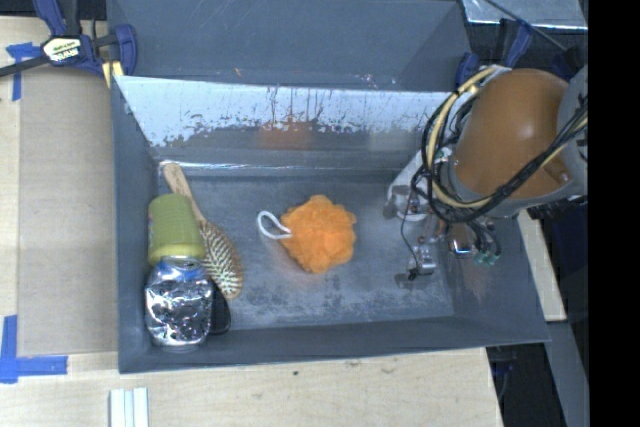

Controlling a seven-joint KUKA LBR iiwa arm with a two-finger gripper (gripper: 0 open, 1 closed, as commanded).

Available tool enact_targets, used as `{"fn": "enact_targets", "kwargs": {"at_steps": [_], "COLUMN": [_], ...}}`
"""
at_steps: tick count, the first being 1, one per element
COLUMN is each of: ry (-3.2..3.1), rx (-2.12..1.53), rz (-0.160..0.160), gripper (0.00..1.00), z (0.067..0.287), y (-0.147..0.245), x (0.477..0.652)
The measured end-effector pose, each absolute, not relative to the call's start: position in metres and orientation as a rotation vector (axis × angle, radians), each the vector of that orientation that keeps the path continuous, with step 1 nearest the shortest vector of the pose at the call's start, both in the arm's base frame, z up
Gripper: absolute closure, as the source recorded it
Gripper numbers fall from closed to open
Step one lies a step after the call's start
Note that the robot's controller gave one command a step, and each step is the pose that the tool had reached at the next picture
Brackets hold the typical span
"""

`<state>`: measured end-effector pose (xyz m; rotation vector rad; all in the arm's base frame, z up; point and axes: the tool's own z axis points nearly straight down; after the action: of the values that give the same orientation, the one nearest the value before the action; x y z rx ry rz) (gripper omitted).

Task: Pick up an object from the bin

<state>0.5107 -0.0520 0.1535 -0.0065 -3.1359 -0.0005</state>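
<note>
while the gripper [418, 267] hangs low at the right side of the bin [300, 120], spread or pressed together cannot be told, orange bath puff [320, 233] with white loop mid-bin, near but apart, wooden hairbrush [217, 253], green cylinder [175, 225], crinkled silver thing [180, 307] at left

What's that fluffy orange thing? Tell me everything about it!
The orange puff looks like a bath sponge of scrunched, ruffled mesh, soft and roundish. It lies near the middle of the grey bin, on the floor. Its white cord loop sticks out towards the hairbrush, which lies apart; the gripper hangs apart on the other side.
</note>
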Motion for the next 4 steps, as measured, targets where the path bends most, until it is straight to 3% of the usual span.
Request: {"fn": "enact_targets", "kwargs": {"at_steps": [1, 2, 3, 4], "ry": [-3.133, -3.142, -3.142, -3.146], "rx": [0.21, 0.169, 0.163, 0.274], "rz": [-0.006, -0.009, -0.006, -0.011], "gripper": [0.0, 0.0, 1.0, 1.0], "z": [0.114, 0.083, 0.085, 0.183], "y": [0.024, 0.077, 0.074, 0.126], "x": [0.541, 0.573, 0.573, 0.561]}}
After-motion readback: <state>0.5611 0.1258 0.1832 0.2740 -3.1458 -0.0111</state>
